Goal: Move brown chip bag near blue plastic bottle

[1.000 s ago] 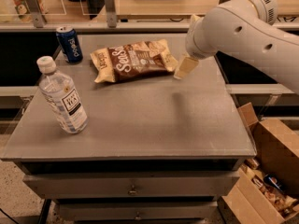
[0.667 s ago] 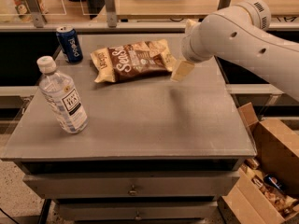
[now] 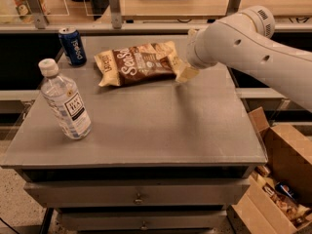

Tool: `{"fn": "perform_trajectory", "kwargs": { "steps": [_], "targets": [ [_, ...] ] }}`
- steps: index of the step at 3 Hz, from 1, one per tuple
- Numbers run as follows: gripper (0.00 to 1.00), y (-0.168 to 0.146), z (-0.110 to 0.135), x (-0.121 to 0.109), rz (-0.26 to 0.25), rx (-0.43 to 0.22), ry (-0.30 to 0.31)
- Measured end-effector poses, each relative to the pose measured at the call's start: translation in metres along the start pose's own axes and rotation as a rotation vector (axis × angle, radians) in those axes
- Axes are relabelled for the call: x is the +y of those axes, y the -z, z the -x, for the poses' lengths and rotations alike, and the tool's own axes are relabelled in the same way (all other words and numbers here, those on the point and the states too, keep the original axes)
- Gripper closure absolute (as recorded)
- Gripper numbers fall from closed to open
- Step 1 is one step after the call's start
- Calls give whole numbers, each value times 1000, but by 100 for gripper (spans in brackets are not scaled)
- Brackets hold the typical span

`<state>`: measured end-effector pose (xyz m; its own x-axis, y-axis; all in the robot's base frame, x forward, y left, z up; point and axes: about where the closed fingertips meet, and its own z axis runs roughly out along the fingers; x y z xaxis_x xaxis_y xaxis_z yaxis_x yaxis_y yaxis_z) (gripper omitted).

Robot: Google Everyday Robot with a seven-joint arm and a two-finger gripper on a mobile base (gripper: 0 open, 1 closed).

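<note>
The brown chip bag lies flat at the back of the grey table, brown middle with white lettering and cream-yellow ends. The blue plastic bottle, clear with a white cap and dark label, stands at the table's left front. My gripper hangs from the white arm at the bag's right end, close to or touching its edge. Only one pale finger shows below the wrist.
A short blue soda can stands at the back left, beside the bag's left end. Open cardboard boxes sit on the floor to the right. A shelf with clear dividers runs behind the table. Drawers are under the tabletop.
The arm has swung left and slightly down, bringing the gripper closer to the bag's right end. The bag, bottle and can have not moved.
</note>
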<state>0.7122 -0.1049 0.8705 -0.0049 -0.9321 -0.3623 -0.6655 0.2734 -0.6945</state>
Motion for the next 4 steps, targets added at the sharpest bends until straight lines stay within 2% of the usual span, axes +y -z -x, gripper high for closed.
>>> {"fn": "perform_trajectory", "kwargs": {
  "steps": [2,3,4],
  "targets": [
    [22,-11,2,3,9,7,20],
    [30,-16,2,6,17,7,25],
    [49,-19,4,8,21,7,29]
  ]
}}
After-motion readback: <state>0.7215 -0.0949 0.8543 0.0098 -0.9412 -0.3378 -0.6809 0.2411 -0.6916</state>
